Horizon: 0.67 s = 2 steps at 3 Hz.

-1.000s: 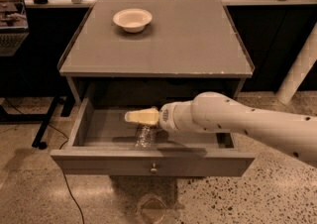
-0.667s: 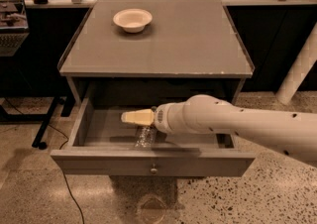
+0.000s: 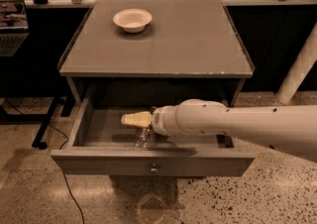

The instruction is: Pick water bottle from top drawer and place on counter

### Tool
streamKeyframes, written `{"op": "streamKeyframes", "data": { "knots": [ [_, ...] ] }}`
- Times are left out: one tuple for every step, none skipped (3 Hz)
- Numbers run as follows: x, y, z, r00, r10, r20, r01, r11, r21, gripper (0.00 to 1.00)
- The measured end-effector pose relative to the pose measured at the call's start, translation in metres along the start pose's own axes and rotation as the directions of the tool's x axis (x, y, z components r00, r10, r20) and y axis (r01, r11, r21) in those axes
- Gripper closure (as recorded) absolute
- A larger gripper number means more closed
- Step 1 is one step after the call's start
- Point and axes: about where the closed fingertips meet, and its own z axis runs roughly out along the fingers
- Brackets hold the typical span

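The top drawer (image 3: pixel 99 161) is pulled open, with its round knob (image 3: pixel 153 170) at the centre of the front panel. The water bottle (image 3: pixel 144 138), clear and crinkled, lies on the drawer floor near the front. My gripper (image 3: pixel 134 119), cream-coloured, points left inside the drawer, just above and slightly behind the bottle, on the end of the white arm (image 3: pixel 237 124) that reaches in from the right. The counter (image 3: pixel 188 34) is the grey cabinet top above the drawer.
A small white bowl (image 3: pixel 132 20) stands at the back left of the counter. A white post (image 3: pixel 299 69) stands at the right. A black stand and cable (image 3: pixel 47 129) lie on the speckled floor at the left. An open laptop is at the far left.
My gripper and arm have shifted slightly to the left inside the drawer. The bottle has not moved.
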Motion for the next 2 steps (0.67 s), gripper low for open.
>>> {"op": "streamKeyframes", "data": {
  "knots": [
    [0.0058, -0.008, 0.0074, 1.0, 0.021, -0.012, -0.021, 0.9996, 0.017, 0.0],
    [0.012, -0.0134, 0.0142, 0.999, 0.022, -0.027, -0.021, 0.9991, 0.036, 0.0]
  ]
}}
